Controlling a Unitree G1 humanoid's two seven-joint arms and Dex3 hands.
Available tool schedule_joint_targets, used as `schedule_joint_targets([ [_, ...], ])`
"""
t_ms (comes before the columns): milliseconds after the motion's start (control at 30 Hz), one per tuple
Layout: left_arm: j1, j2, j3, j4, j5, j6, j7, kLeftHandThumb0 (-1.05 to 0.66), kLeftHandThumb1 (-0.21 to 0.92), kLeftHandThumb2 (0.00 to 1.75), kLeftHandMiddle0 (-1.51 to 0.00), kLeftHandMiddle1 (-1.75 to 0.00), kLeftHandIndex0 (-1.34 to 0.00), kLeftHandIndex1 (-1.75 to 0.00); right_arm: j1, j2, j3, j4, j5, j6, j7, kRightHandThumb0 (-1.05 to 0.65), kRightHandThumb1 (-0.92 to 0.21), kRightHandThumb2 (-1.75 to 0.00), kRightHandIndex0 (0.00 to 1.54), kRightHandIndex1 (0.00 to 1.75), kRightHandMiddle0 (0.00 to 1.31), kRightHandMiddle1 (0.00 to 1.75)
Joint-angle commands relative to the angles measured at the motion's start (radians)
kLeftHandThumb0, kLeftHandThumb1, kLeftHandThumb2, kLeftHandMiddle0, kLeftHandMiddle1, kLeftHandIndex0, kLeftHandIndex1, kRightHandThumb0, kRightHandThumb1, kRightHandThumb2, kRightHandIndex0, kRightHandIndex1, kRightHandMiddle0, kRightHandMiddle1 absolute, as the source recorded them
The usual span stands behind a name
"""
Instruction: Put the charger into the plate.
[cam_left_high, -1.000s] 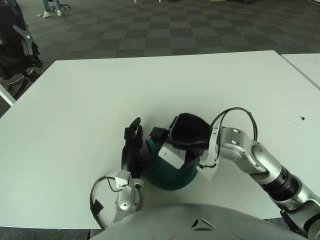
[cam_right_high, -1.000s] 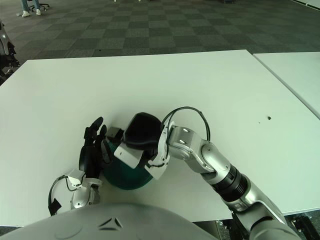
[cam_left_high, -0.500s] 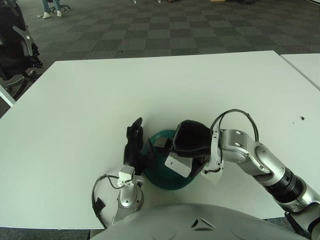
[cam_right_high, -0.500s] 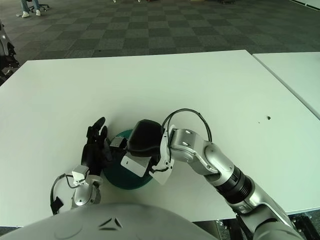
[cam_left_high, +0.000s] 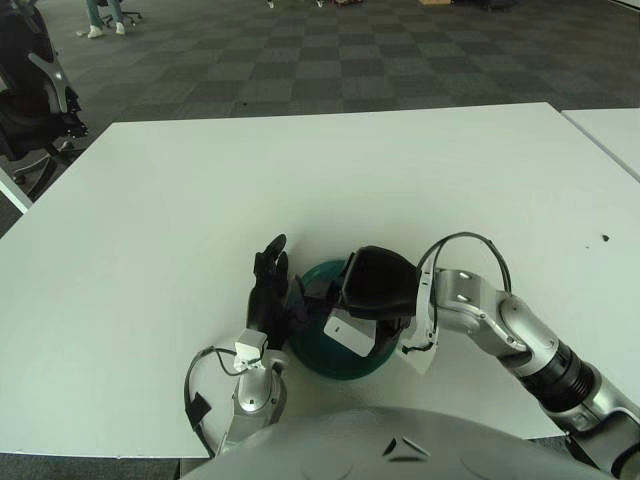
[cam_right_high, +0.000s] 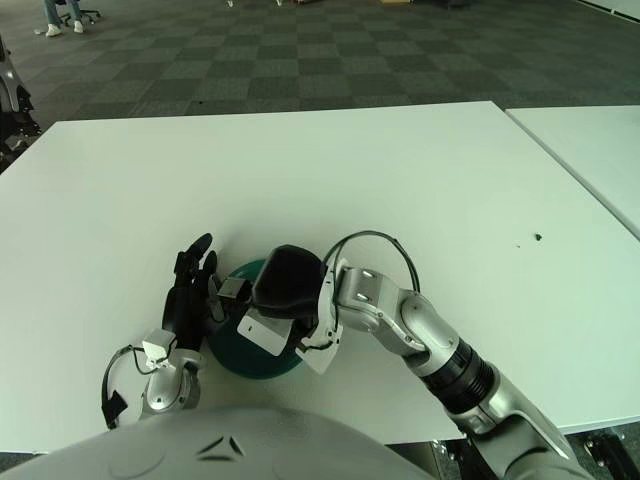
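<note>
Placing stage, item over receptacle: the teal plate (cam_left_high: 345, 362) sits at the near edge of the white counter (cam_left_high: 330, 180), and the right robot hand (cam_left_high: 372, 290) hangs over its bowl, fingers curled around the white charger (cam_left_high: 348, 334), which shows tilted above the plate's interior. Left robot hand (cam_left_high: 268, 290): just beside the plate's left rim, fingers extended upright, holding nothing. Next move, by judgement: loosen the right fingers so the charger settles inside, then lift clear without dragging the plate.

floor (cam_left_high: 330, 50) — dark checkered carpet | white table (cam_left_high: 180, 200) | second table (cam_left_high: 610, 125) — right edge
</note>
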Motion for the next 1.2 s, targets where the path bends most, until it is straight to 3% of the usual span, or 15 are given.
schedule_joint_targets([
  [0,-0.018,-0.047,0.013,0.032,-0.017,0.020,0.009,-0.84,0.92,1.02,-0.29,-0.01,0.00,-0.67,0.004,-0.002,-0.021,0.062,-0.043,-0.033,-0.116,-0.37,-0.85,-0.57,0.60,1.75,0.29,1.70],
  [67,-0.021,-0.052,0.014,0.038,-0.019,0.010,0.013,-0.83,0.92,1.03,-0.30,-0.01,0.00,-0.68,-0.005,0.000,-0.016,0.082,-0.055,-0.058,-0.157,-0.37,-0.88,-0.52,0.54,1.75,0.27,1.70],
  [133,-0.024,-0.055,0.014,0.043,-0.020,0.003,0.016,-0.83,0.92,1.03,-0.31,-0.02,0.00,-0.70,-0.011,-0.001,-0.012,0.093,-0.064,-0.074,-0.182,-0.58,-0.91,-0.54,0.45,1.75,0.22,1.51],
  [200,-0.029,-0.056,0.017,0.058,-0.024,-0.011,0.015,-0.83,0.92,1.03,-0.31,-0.02,0.00,-0.70,-0.017,-0.004,-0.009,0.102,-0.072,-0.087,-0.198,-0.66,-0.91,-0.56,0.41,1.73,0.20,1.41],
  [400,-0.042,-0.037,0.023,0.084,-0.054,-0.045,-0.018,-0.82,0.92,1.04,-0.32,-0.02,0.00,-0.73,-0.036,-0.010,-0.008,0.115,-0.090,-0.113,-0.207,-0.75,-0.92,-0.63,0.31,1.63,0.17,1.26],
  [1167,-0.056,-0.002,0.067,0.060,-0.227,-0.010,-0.210,-0.88,0.92,1.01,-0.40,-0.03,-0.05,-0.83,-0.051,-0.013,-0.028,0.150,-0.115,-0.135,-0.281,-0.80,-0.92,-0.71,0.30,1.73,0.21,1.29],
])
